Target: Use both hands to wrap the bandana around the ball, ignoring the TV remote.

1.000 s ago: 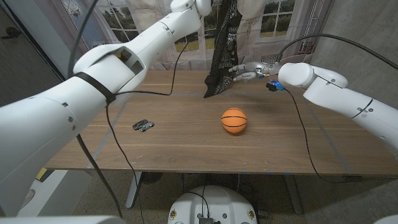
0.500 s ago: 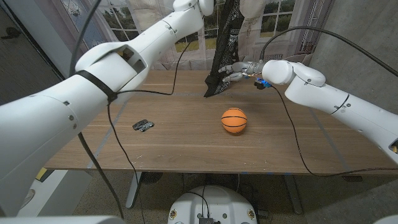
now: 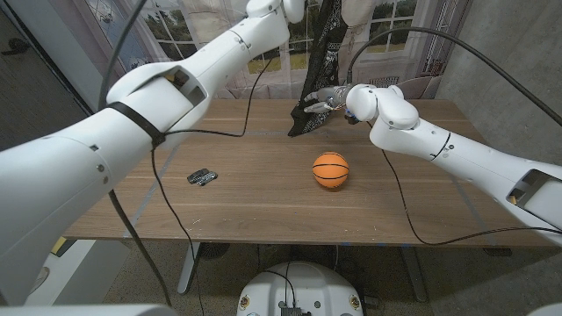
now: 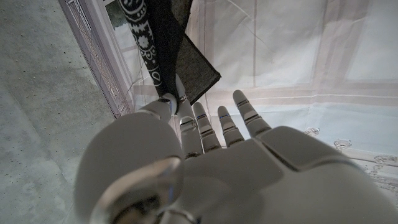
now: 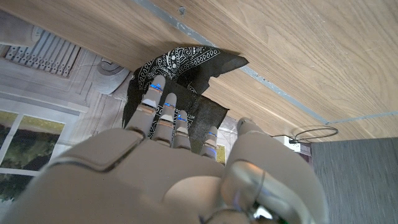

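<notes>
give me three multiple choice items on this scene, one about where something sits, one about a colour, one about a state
1. Where is the TV remote relative to the ball?
A. on the robot's left side of it
B. on top of it
C. on the robot's right side of it

2. What colour is the ball?
A. green
B. orange
C. white

3. How is the bandana?
A. wrapped around the ball
B. spread flat on the table
C. hanging from the raised left hand

Answers: 1 A, the remote lies picture-left of the ball. 2 B, orange with dark seams. 3 C, it hangs down with its lower end near the table.

Bandana [image 3: 318,53] top cut off by head view's edge, left hand's [image 4: 205,155] grip perhaps unclear
</notes>
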